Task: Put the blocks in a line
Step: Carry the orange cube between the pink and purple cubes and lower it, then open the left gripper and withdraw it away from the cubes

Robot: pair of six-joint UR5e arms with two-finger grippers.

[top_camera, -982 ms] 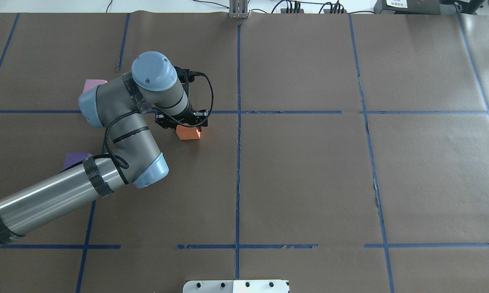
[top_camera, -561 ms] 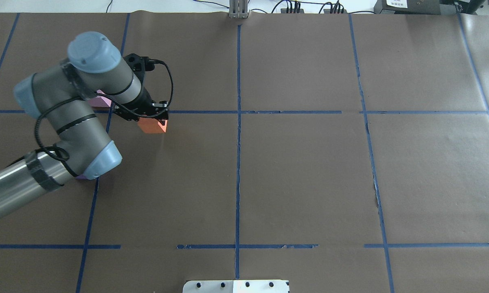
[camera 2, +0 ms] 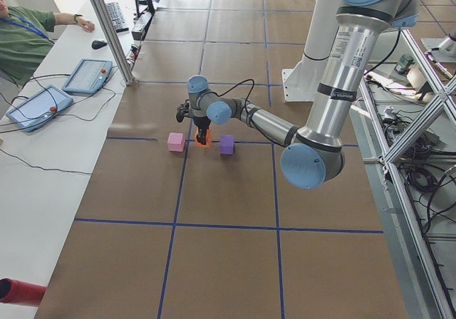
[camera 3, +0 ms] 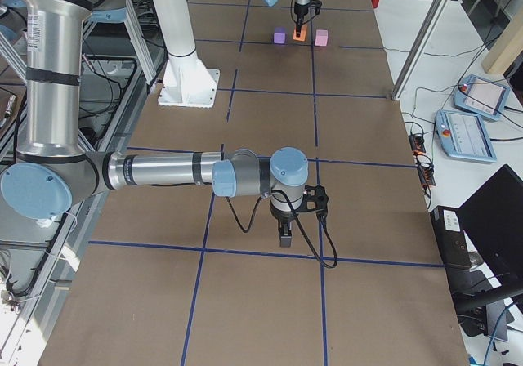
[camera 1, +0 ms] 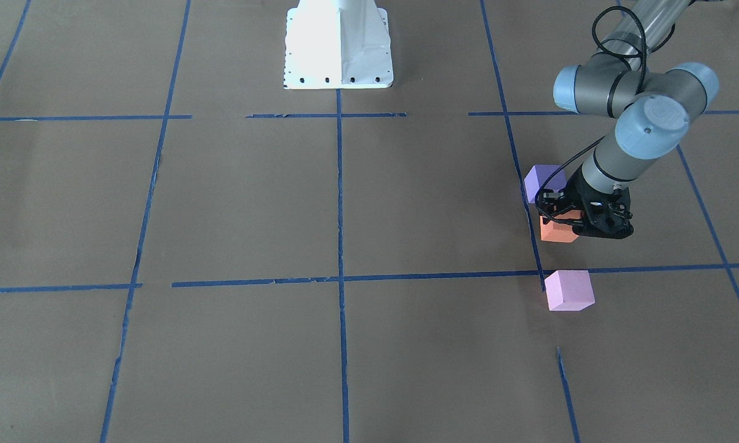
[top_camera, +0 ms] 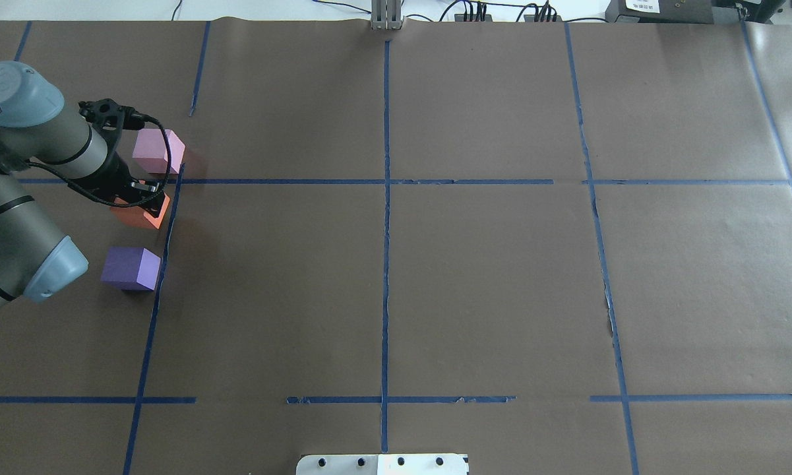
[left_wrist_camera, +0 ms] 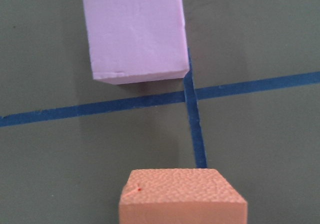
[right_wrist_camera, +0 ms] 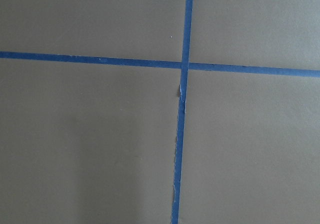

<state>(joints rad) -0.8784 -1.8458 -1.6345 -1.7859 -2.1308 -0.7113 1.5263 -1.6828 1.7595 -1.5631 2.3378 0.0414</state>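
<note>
Gripping the orange cube point(top_camera: 138, 216) from above, the left claw point(top_camera: 140, 198) is clenched on it at the left side of the desk point(top_camera: 488, 277); whether the cube rests on the surface I cannot tell. The pale pink cube point(top_camera: 158, 150) lies just beyond it, across a blue tape line, and the dark purple cube point(top_camera: 130, 268) sits near it on the robot's side. The three stand apart in a rough row beside a lengthwise tape line point(top_camera: 146, 343). The right claw point(camera 3: 283, 237) hangs low near a tape crossing, well apart from the blocks; whether it is released or clenched I cannot tell.
</note>
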